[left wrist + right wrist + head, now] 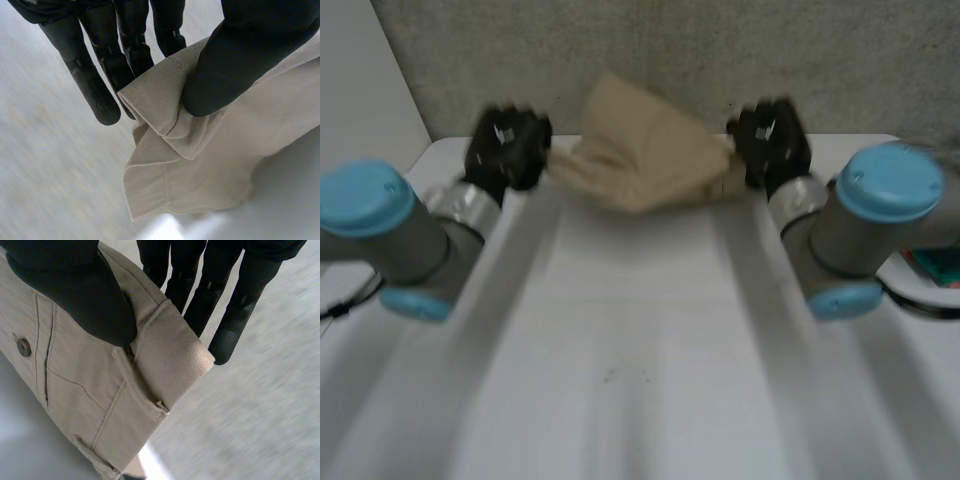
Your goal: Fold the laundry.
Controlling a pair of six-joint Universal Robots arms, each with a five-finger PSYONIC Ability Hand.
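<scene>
A beige pair of trousers point(645, 155) hangs bunched between my two hands above the far part of the white table point(630, 340). My left hand point(505, 145) holds its left end: in the left wrist view the thumb point(245, 55) presses a hemmed edge of the beige cloth point(200, 165) against straight fingers point(95, 85). My right hand point(772, 140) holds the right end. There the thumb point(75, 290) pinches the waistband of the trousers point(100, 390), near a buttoned pocket point(23, 347), against the fingers point(235, 305).
A grey wall point(670, 50) rises right behind the table's far edge. A teal and red object point(935, 265) lies at the table's right edge beside my right arm.
</scene>
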